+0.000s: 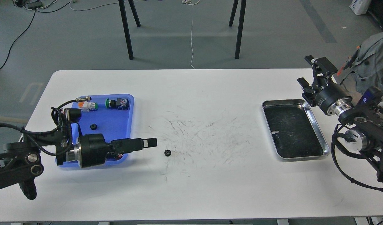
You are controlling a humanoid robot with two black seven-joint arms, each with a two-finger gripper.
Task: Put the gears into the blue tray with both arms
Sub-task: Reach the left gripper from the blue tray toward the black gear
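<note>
One small black gear (pixel 167 152) lies on the white table, right of the blue tray (pixel 131 120). A second gear (pixel 93 126) rests inside the tray on its blue floor. My left gripper (pixel 149 142) reaches out well above the tray's front right corner and points right, its tip a short way left of the table gear. It is seen edge-on, so its fingers merge into one bar. My right gripper (pixel 306 71) hovers open and empty above the table's far right, just behind the silver tray.
Green-capped push-button switches (pixel 111 103) lie along the blue tray's back. A silver metal tray (pixel 316 125) with a dark inside sits at the right. Black scuff marks cover the table's middle. Chair legs stand beyond the far edge.
</note>
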